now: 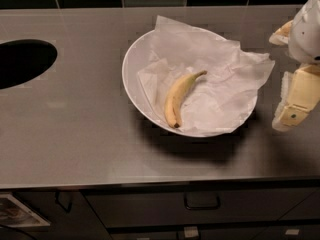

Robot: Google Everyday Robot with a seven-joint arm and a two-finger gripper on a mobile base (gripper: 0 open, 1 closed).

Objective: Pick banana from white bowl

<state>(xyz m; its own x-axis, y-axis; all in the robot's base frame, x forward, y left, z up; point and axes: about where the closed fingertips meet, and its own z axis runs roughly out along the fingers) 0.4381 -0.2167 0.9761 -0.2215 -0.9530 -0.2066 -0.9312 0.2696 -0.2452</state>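
In mid-frame the white bowl (131, 71) sits on a grey counter (70, 134), lined with crumpled white paper (222, 79) that spills over its right rim — the banana (178, 98) lies on that paper inside the bowl, stem pointing upper right. The gripper (277, 81) hangs at the right edge of the frame, just beside the bowl, its cream fingers (295, 101) spread wide and empty.
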